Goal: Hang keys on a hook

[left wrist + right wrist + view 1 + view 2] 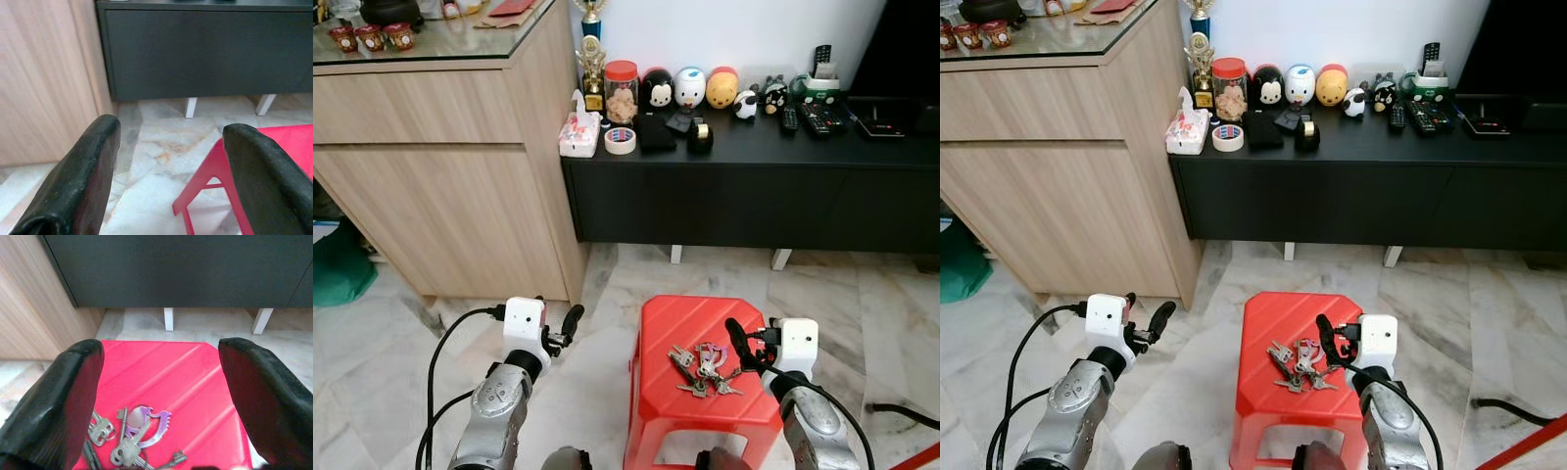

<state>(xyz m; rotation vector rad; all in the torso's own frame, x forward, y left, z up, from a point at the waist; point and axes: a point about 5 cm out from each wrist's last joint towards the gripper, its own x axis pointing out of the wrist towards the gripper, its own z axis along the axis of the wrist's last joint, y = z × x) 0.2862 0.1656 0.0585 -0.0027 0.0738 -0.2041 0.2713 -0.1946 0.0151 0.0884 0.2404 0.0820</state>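
Right wrist view, keys (128, 438) cut off, stool (195, 382)

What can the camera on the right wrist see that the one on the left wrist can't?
The right wrist view looks down between the open right pincer at the bunch of keys lying on the seat of the red stool. The left wrist view looks past the open left pincer at marble floor beside the stool and takes in more of the wooden cabinet. Both share the stool, the black low cabinet with its white feet, and the pale floor.
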